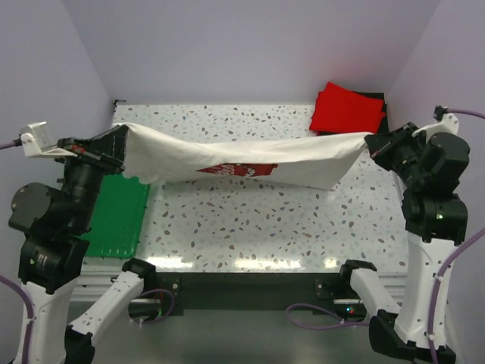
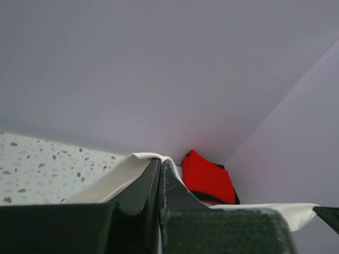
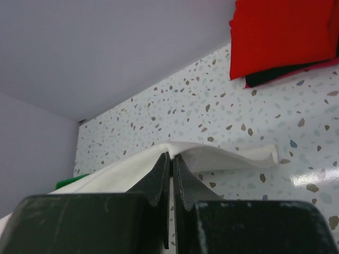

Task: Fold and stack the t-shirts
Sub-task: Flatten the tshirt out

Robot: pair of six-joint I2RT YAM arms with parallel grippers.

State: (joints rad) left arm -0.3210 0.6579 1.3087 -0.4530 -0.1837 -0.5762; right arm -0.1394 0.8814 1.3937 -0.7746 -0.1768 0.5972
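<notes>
The cream-white t-shirt [image 1: 242,155] with a red logo print hangs stretched above the table between both arms. My left gripper [image 1: 121,144] is shut on its left end; the cloth shows over the fingertips in the left wrist view [image 2: 135,164]. My right gripper [image 1: 371,142] is shut on its right end, with cloth draped over the tips in the right wrist view [image 3: 201,156]. A folded red t-shirt [image 1: 347,108] lies on a folded black one [image 1: 381,114] at the back right, also in the left wrist view [image 2: 209,177] and the right wrist view [image 3: 280,34].
A green plastic tray [image 1: 117,220] lies on the speckled table [image 1: 250,220] at the front left, under the left arm. Lilac walls enclose the table on three sides.
</notes>
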